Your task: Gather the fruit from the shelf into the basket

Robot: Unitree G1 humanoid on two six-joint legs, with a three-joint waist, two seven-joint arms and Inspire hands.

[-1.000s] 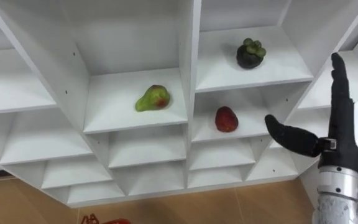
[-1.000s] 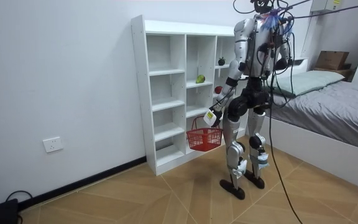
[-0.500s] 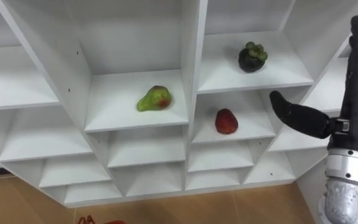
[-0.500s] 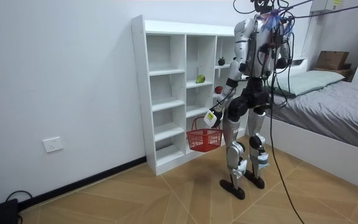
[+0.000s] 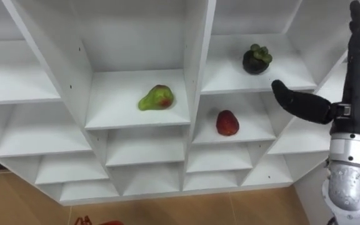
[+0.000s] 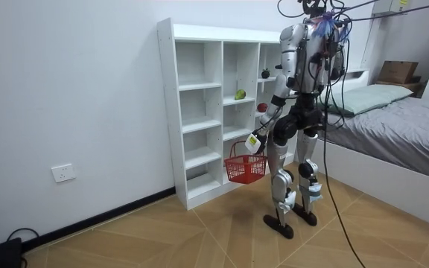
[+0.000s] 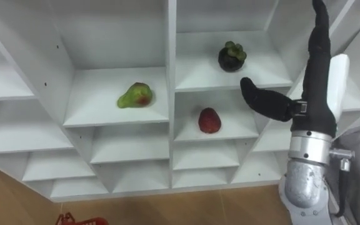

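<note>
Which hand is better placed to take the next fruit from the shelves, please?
Right: the open right hand is raised near the mangosteen and red fruit; the left hand hangs low by the red basket.

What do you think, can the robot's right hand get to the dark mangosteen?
Probably yes. The right hand is open, raised just right of the mangosteen, which sits alone on its open shelf with nothing between them. The left hand hangs low, holding the red basket.
</note>
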